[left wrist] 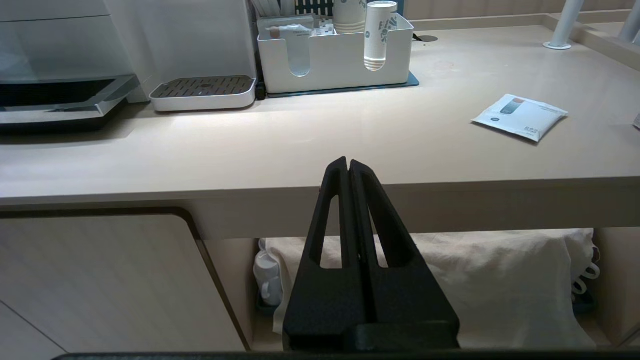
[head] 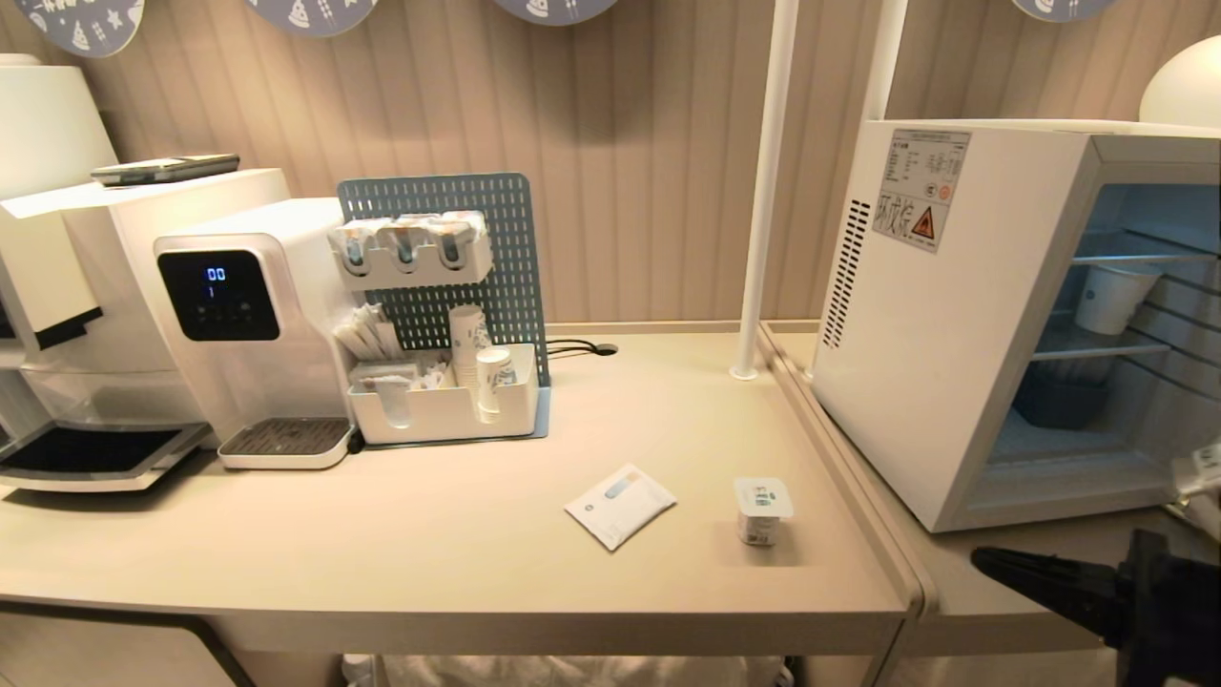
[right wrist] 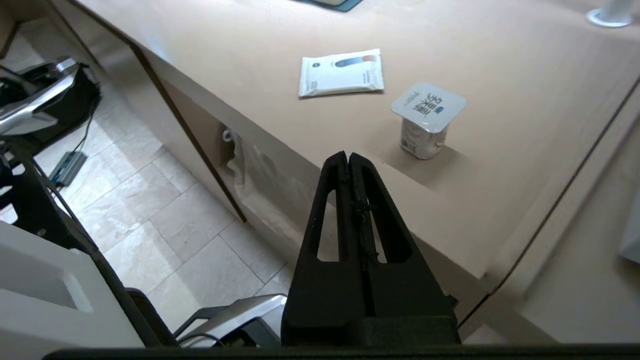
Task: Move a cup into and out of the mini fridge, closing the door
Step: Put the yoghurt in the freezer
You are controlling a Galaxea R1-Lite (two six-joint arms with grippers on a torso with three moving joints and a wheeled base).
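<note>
Starting left: my left claw (left wrist: 348,165) sits pinched together, empty, below the table (head: 382,534) edge. White sachet (head: 620,505) lies flat mid-table, the cup (head: 762,510) upright just right of it, near the front edge. My right claw (head: 987,559) hangs pressed closed, empty, beside the cup. Mini fridge (head: 916,382) stands far right, interior exposed, a paper cup (head: 1111,296) on its shelf.

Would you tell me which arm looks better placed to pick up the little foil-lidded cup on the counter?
The right, probably. The right gripper, shut and empty, sits at the counter's front edge close to the cup, which stands upright near the mini fridge. The left gripper, also shut, hangs below the counter edge, farther away.
</note>
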